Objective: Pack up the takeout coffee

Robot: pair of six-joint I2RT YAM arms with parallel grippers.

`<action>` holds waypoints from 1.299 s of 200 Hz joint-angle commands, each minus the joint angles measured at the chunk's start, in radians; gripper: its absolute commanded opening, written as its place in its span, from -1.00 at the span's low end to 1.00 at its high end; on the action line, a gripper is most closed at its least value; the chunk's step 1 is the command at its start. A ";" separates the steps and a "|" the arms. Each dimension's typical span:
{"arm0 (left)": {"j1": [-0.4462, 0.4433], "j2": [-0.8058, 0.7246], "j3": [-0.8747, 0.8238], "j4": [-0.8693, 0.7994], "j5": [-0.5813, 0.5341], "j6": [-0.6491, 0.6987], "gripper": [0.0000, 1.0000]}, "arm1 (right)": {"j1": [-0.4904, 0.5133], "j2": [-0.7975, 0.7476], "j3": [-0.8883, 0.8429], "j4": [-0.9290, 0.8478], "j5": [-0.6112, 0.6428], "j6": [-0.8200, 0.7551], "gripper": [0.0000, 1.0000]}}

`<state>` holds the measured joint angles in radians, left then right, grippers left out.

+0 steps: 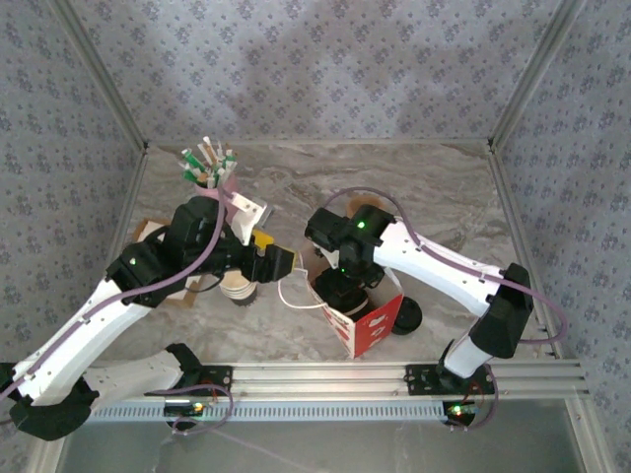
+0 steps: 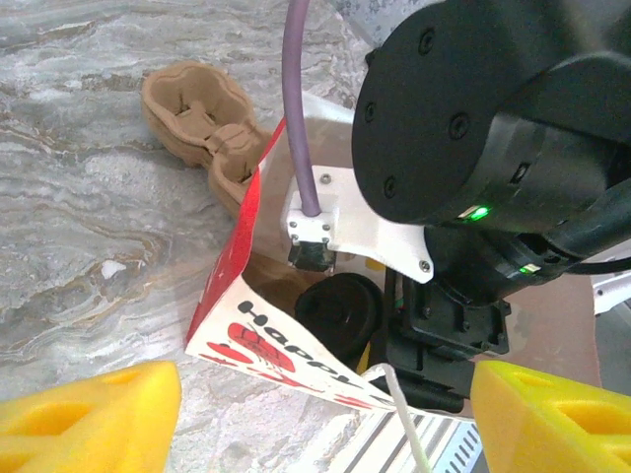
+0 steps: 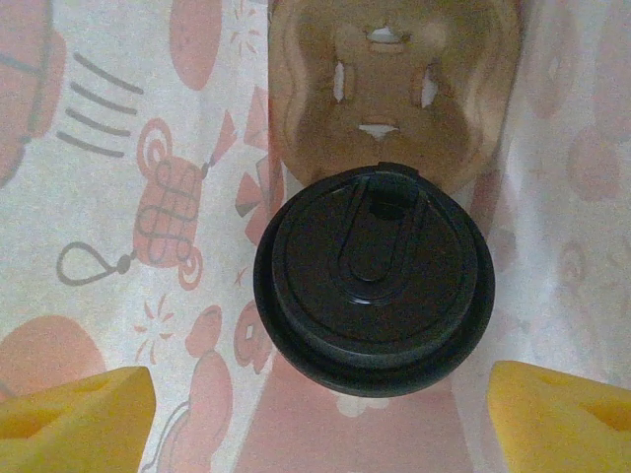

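Directly below right gripper (image 3: 317, 416), jaws wide apart: coffee cup (image 3: 373, 296), upright, inside paper bag (image 2: 237, 286). Ahead of left gripper (image 2: 320, 419), likewise spread, clamping nothing: bag's open mouth.

Overhead looking down, wrist cameras near bag (image 1: 380, 325)
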<state>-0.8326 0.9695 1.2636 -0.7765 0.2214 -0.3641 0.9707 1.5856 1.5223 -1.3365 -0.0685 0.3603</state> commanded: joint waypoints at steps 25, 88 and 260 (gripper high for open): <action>-0.017 -0.011 -0.038 0.049 0.030 -0.028 0.48 | -0.011 -0.033 -0.005 -0.003 -0.002 0.028 0.70; -0.037 -0.006 -0.050 0.060 0.023 -0.035 0.46 | -0.010 -0.053 0.013 -0.006 0.017 0.034 0.63; -0.039 -0.011 -0.046 0.046 0.007 -0.032 0.45 | -0.010 -0.061 0.063 -0.029 0.049 0.052 0.61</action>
<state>-0.8661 0.9699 1.2186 -0.7437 0.2344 -0.3935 0.9634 1.5452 1.5440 -1.3334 -0.0399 0.3958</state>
